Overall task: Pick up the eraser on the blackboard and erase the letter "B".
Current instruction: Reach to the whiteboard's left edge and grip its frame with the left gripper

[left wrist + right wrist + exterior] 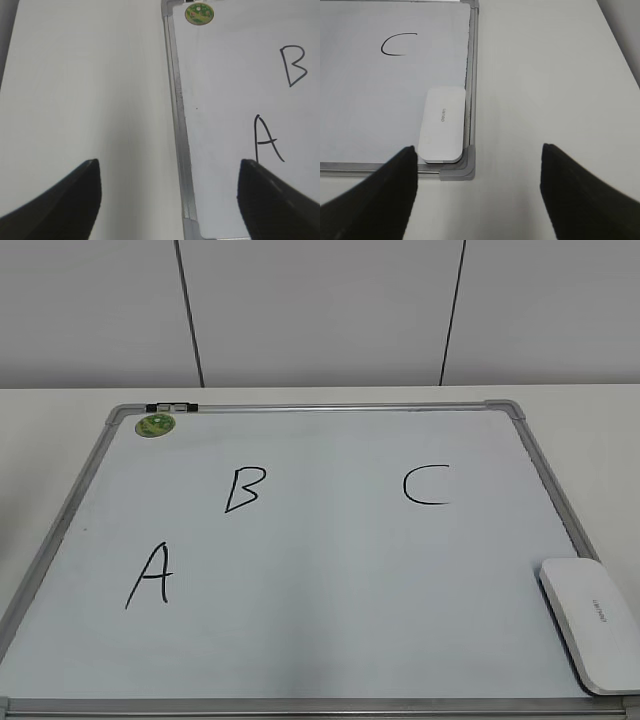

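Note:
The blackboard [330,620] is a white dry-erase board with a silver frame, lying flat on the table. The letter "B" [245,489] is drawn left of centre, between a black "A" [150,576] and a black "C" [426,485]; it also shows in the left wrist view [293,65]. The white eraser [593,620] lies at the board's near right corner, also in the right wrist view [442,124]. My right gripper [478,187] is open and empty, hovering near that corner. My left gripper [170,192] is open and empty over the board's left frame. Neither gripper shows in the exterior view.
A small round green magnet [156,425] sits at the board's far left corner, next to a black-and-white clip [172,407] on the frame. The pale table [90,90] extends left and right of the board. A panelled wall [320,310] stands behind.

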Robot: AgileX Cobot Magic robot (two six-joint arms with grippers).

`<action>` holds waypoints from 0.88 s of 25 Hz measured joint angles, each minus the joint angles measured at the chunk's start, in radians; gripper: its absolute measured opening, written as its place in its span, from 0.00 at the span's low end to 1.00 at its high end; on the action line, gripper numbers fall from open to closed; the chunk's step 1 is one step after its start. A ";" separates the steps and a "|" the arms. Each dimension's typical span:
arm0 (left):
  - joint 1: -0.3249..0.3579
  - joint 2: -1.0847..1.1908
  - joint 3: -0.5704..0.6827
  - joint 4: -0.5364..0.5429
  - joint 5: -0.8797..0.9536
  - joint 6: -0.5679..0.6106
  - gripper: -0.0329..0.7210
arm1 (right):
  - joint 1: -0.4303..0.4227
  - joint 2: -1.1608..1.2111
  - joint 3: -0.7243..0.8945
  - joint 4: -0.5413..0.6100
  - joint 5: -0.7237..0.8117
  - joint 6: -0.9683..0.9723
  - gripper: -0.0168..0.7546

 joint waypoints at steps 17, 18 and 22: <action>0.001 0.786 -0.289 -0.094 -0.001 0.090 0.79 | 0.000 0.000 0.000 0.000 0.000 0.000 0.78; 0.001 0.809 -0.290 -0.094 -0.006 0.090 0.78 | 0.000 0.000 0.000 0.000 0.000 0.000 0.78; 0.001 0.862 -0.293 -0.094 -0.065 0.090 0.63 | 0.000 0.000 0.000 0.000 0.000 0.000 0.78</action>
